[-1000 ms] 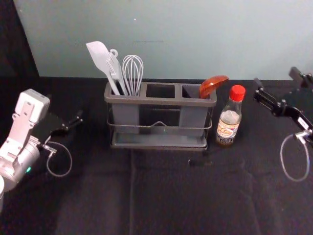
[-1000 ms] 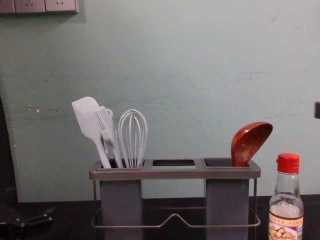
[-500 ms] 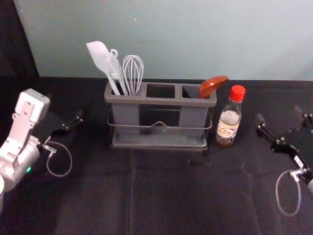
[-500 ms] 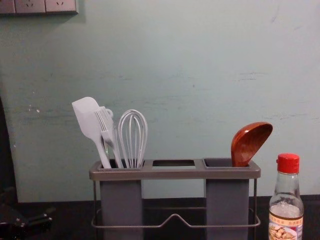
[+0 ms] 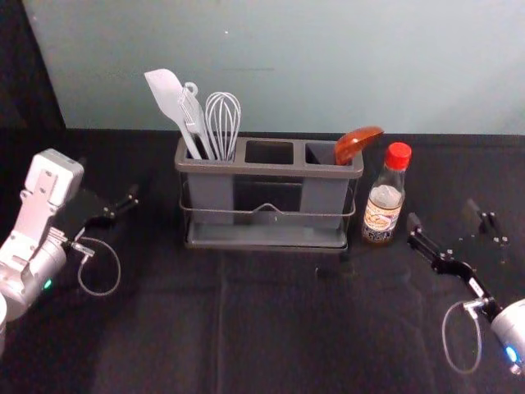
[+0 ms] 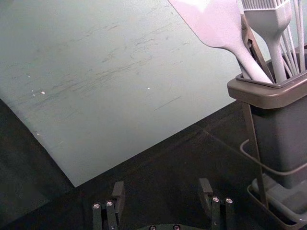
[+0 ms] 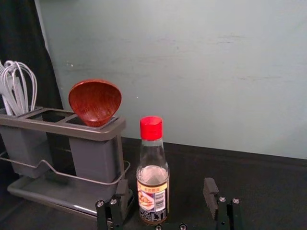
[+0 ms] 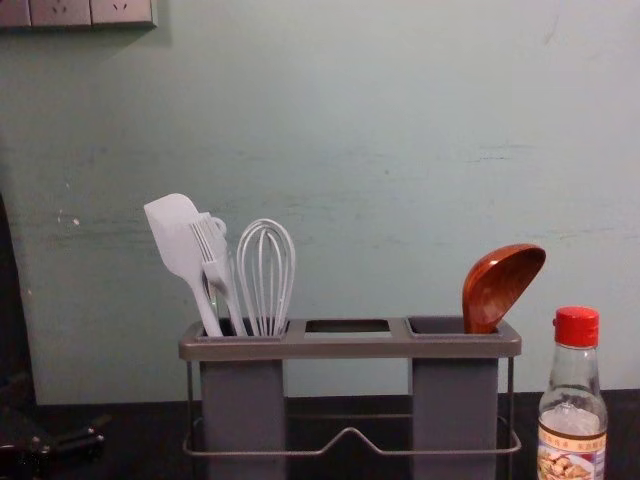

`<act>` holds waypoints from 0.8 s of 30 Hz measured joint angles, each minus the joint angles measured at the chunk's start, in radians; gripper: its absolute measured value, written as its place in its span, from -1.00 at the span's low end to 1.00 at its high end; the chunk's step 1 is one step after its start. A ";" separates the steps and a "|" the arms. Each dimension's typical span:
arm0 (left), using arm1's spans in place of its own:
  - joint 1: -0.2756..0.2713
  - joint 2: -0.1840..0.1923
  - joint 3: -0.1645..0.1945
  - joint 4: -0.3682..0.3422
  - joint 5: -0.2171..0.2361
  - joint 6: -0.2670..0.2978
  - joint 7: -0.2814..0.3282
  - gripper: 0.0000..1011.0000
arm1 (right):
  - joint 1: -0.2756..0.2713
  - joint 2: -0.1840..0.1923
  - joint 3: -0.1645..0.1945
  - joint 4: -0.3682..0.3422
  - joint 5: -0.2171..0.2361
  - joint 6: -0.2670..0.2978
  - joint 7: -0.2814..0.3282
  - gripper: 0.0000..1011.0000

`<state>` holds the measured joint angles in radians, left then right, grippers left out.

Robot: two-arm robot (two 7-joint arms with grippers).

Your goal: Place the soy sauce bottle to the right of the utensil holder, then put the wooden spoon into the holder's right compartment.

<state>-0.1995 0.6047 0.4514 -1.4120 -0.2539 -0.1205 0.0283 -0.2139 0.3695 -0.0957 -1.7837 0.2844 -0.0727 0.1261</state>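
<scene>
The fingers (image 7: 211, 194) of the right gripper (image 5: 443, 214) are spread wide with nothing held between them, near the sauce bottle (image 5: 383, 210) on its right side. From where I stand, the job looks all but finished. The bottle is upright on the dark surface (image 5: 287, 328), just to the right of the utensil holder (image 5: 267, 170). The wooden spoon (image 5: 358, 144) sits in the holder's right compartment (image 5: 326, 194), bowl up and leaning over toward the bottle side. I can't see any placing left to do; what remains, I'd judge, is taking the right arm clear without its nearer finger knocking the bottle. That arm reaches in from the lower right of the head view, angled forward and inward toward the holder. The left gripper (image 6: 161, 188) is idle off the holder's left side, its fingers also well apart and empty.
</scene>
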 joint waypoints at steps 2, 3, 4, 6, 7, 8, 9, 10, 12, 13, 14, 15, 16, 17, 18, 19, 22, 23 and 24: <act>0.000 0.000 0.000 0.000 0.000 0.000 0.000 0.99 | 0.003 -0.005 -0.002 0.005 -0.012 0.004 0.000 0.99; 0.000 0.000 0.000 0.000 0.000 0.000 0.000 0.99 | 0.003 -0.007 -0.002 0.007 -0.016 0.006 0.000 0.99; 0.000 0.000 0.000 0.000 0.000 0.000 0.000 0.99 | 0.003 -0.007 -0.003 0.007 -0.017 0.006 0.000 0.99; 0.000 0.000 0.000 0.000 0.000 0.000 0.000 0.99 | 0.004 -0.006 -0.003 0.007 -0.016 0.006 0.000 0.99; 0.000 0.000 0.000 0.000 0.000 0.000 0.000 0.99 | 0.004 -0.006 -0.003 0.007 -0.016 0.007 0.000 0.99; 0.000 0.000 0.000 0.000 0.000 0.000 0.000 0.99 | 0.003 -0.006 -0.003 0.007 -0.016 0.007 0.000 0.99; 0.000 0.000 0.000 0.000 0.000 0.000 0.000 0.99 | 0.003 -0.006 -0.003 0.006 -0.015 0.007 0.000 0.99; 0.000 0.000 0.000 0.000 0.000 0.000 0.000 0.99 | 0.003 -0.005 -0.002 0.006 -0.014 0.007 0.000 0.99; 0.000 0.000 0.000 0.000 0.000 0.000 0.000 0.99 | 0.003 -0.005 -0.002 0.005 -0.013 0.007 0.000 0.99; 0.000 0.000 0.000 0.000 0.000 0.000 0.000 0.99 | 0.003 -0.004 -0.002 0.004 -0.011 0.008 0.000 0.99; 0.000 0.000 0.000 0.000 0.000 0.000 0.000 0.99 | 0.003 -0.004 -0.002 0.004 -0.011 0.008 0.000 0.99; 0.000 0.000 0.000 0.000 0.000 0.000 0.000 0.99 | 0.003 -0.004 -0.002 0.004 -0.011 0.008 0.000 0.99; 0.000 0.000 0.000 0.000 0.000 0.000 0.000 0.99 | 0.003 -0.004 -0.002 0.004 -0.011 0.008 0.000 0.99; 0.000 0.000 0.000 0.000 0.000 0.000 0.000 0.99 | 0.003 -0.004 -0.002 0.003 -0.010 0.008 0.000 0.99; 0.000 0.000 0.000 0.000 0.000 0.000 0.000 0.99 | 0.003 -0.003 -0.002 0.003 -0.010 0.008 0.000 0.99; 0.000 0.000 0.000 0.000 0.000 0.000 0.000 0.99 | 0.003 -0.003 -0.002 0.003 -0.010 0.008 0.000 0.99; 0.000 0.000 0.000 0.000 0.000 0.000 0.000 0.99 | 0.003 -0.003 -0.002 0.003 -0.009 0.008 0.000 0.99; 0.000 0.000 0.000 0.000 0.000 0.000 0.000 0.99 | 0.003 -0.003 -0.002 0.002 -0.009 0.008 0.000 0.99; 0.000 0.000 0.000 0.000 0.000 0.000 0.000 0.99 | 0.003 -0.003 -0.001 0.002 -0.009 0.008 0.000 0.99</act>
<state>-0.1995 0.6047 0.4514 -1.4120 -0.2539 -0.1205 0.0283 -0.2106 0.3666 -0.0970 -1.7814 0.2754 -0.0644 0.1263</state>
